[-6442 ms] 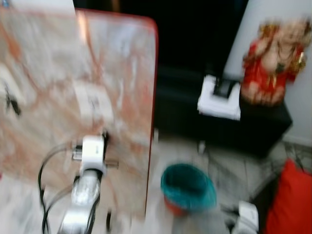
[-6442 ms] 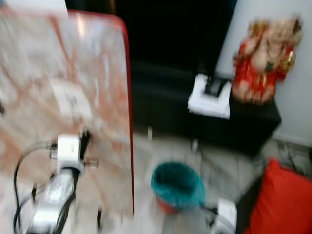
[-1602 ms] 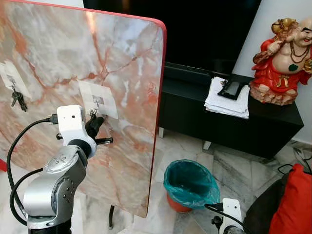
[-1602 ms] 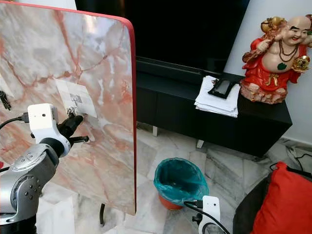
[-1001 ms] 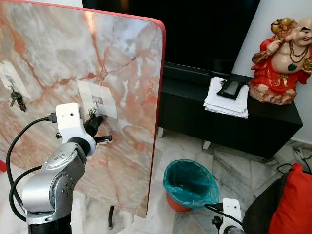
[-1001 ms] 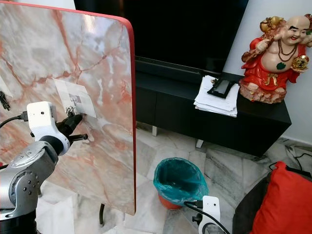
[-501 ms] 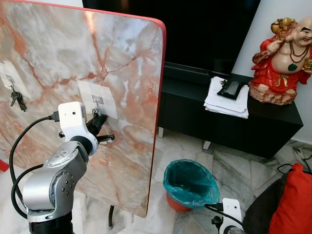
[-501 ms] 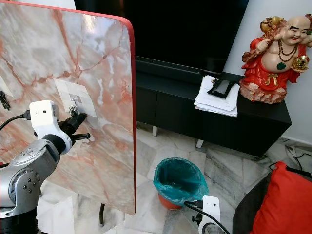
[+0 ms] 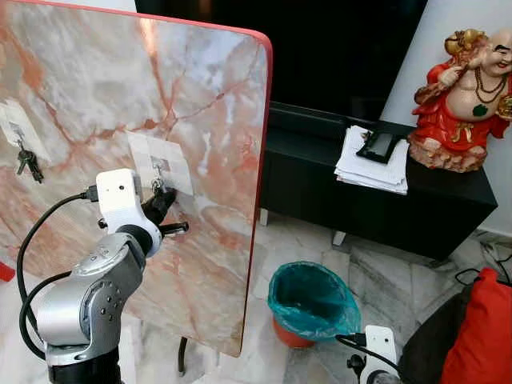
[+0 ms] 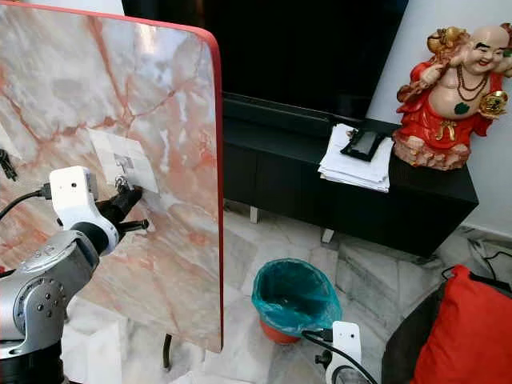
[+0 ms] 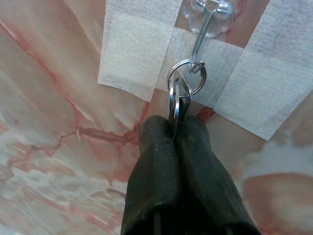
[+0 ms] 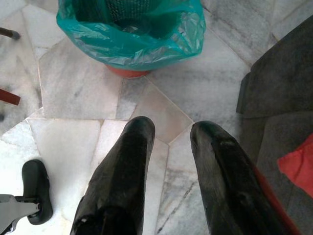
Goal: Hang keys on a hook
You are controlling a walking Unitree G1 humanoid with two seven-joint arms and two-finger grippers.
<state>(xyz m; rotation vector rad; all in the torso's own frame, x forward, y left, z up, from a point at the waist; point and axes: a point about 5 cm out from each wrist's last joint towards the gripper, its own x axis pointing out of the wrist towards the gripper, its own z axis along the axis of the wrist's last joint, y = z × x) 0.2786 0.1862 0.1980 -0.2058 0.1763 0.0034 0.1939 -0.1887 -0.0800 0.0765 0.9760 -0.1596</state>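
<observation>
The right gripper (image 12: 171, 132) hangs low over the pale marble floor tiles (image 12: 78, 88), its jaws released with a clear gap between the two black fingers, and the round bin lined with a teal plastic bag (image 12: 132, 29) stands on those tiles just beyond the fingertips; a red cushion (image 9: 480, 336) on a dark seat lies beside it at the floor's right side. The silver left arm reaches forward and up to a tilted pink-and-white marble slab with a red rim (image 9: 200, 88) that stands on thin dark legs. The left gripper (image 11: 175, 128) is pressed up to the slab's face, its jaws clenched on the silver keys (image 11: 177, 100), whose flat blades stand edge-on between the two fingers. The round silver key ring (image 11: 187, 78) above the fingertips is threaded over the bent end of a thin wire hook with a clear round base (image 11: 208, 12), which is stuck to the slab on a patch of white tape strips (image 11: 132, 44); ring and hook are touching. Towards the slab's left edge a second white patch carries a dark bunch of keys (image 9: 26, 162) hanging from its own hook. Behind the slab, a low black cabinet (image 9: 384, 216) runs along the wall, with a stack of white papers topped by a dark phone (image 9: 376, 156) near its middle and a red and gold laughing figurine (image 9: 468, 96) at its right end.
</observation>
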